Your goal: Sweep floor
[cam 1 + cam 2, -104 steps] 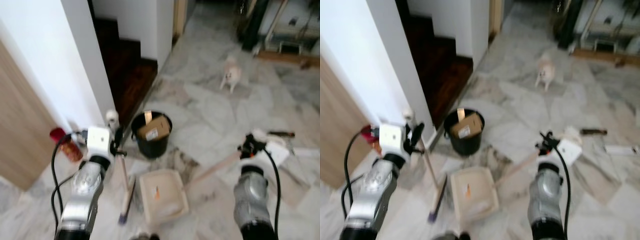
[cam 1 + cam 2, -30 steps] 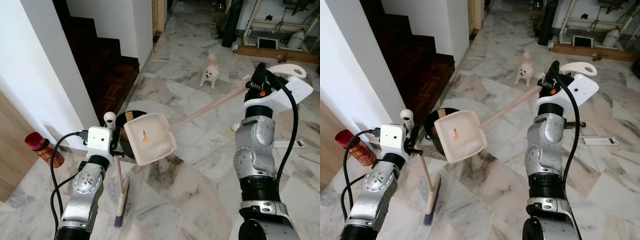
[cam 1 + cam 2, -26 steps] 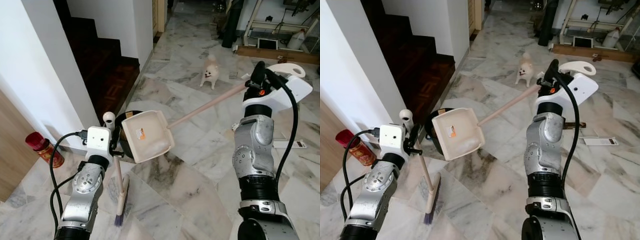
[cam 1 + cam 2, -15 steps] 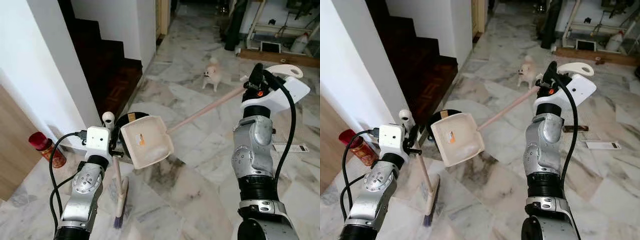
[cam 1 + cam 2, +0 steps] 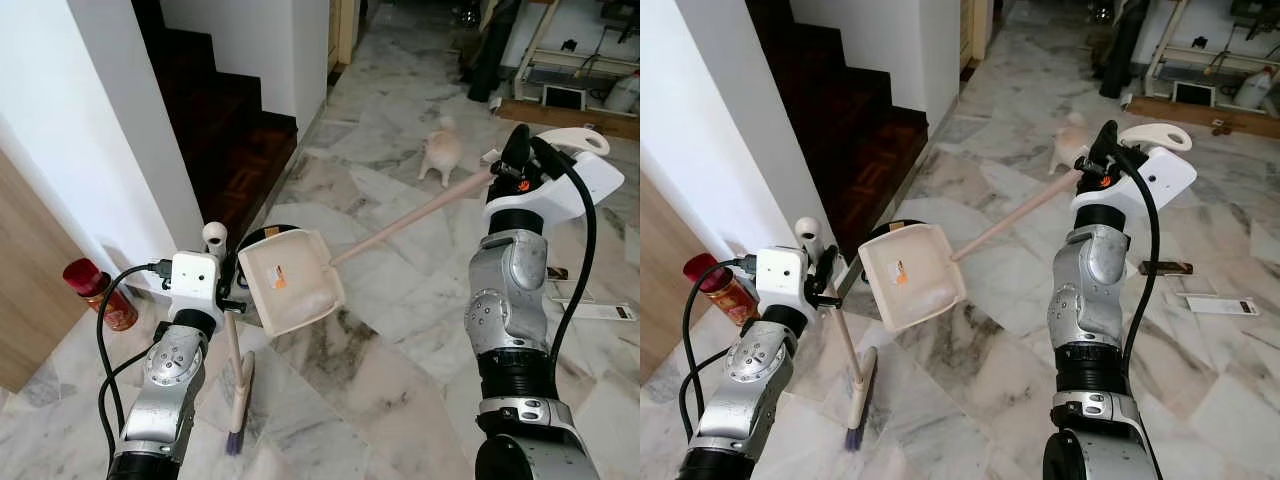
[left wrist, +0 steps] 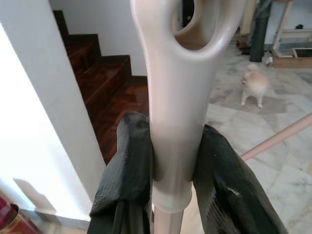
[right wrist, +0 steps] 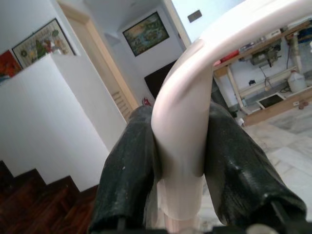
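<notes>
My left gripper (image 5: pixel 228 283) is shut on the cream broom handle (image 6: pixel 171 122); the black fingers (image 6: pixel 129 161) clamp it just under its looped end. The broom stands nearly upright with its brush (image 5: pixel 236 432) on the marble floor. My right gripper (image 7: pixel 179 156) is shut on the end of the long dustpan handle (image 5: pixel 410 215), raised at chest height. The cream dustpan (image 5: pixel 290 282) hangs tilted in the air in front of the black bin (image 5: pixel 252 240), which it mostly hides.
A small pale dog (image 5: pixel 441 150) stands on the floor beyond the dustpan. Dark wooden stairs (image 5: pixel 235 120) and a white wall (image 5: pixel 120 130) are on the left, with a red can (image 5: pixel 98 295) at the wall's foot. A white strip (image 5: pixel 1220 305) and a dark object (image 5: pixel 1165 267) lie to the right.
The dustpan has gone from lying on the floor to being held up by the bin, drifting slightly left in the last second. The dog has turned away. The camera has shifted.
</notes>
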`<state>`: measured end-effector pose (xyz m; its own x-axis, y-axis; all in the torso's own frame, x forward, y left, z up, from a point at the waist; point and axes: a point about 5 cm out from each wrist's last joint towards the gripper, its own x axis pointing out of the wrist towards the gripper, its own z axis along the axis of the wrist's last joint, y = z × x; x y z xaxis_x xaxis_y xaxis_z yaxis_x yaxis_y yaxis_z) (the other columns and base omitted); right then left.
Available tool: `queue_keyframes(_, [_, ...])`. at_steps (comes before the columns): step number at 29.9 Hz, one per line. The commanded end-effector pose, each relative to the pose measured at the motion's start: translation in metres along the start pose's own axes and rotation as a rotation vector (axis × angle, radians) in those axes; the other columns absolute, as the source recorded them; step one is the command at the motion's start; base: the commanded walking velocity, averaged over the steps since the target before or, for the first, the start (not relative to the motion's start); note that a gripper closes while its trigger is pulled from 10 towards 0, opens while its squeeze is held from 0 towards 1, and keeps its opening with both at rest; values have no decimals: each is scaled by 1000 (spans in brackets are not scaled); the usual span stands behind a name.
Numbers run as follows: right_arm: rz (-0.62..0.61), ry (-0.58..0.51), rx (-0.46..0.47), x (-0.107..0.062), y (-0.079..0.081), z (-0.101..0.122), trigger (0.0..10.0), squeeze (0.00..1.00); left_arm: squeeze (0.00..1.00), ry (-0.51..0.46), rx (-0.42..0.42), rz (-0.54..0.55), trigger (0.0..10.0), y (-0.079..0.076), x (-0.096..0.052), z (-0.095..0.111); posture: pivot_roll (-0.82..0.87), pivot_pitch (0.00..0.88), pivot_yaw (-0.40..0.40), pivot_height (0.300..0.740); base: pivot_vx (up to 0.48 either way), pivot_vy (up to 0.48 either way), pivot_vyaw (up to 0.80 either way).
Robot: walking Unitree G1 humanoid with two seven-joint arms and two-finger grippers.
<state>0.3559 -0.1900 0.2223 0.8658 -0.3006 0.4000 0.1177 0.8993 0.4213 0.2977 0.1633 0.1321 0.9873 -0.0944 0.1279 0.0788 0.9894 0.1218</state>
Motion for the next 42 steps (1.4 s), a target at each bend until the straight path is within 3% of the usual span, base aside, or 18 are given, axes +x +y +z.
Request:
queue_keyframes(1, [24,-57,38,7,10,13,10000,0,0,-20,23,23,10000,5,0,4,63,39,-13,740,296,0,644])
queue_keyframes(42, [37,-59,76,9,16,14,10000,0,0,-24,10,39,10000,7,0,5,63,38,-19,740,273,15,106])
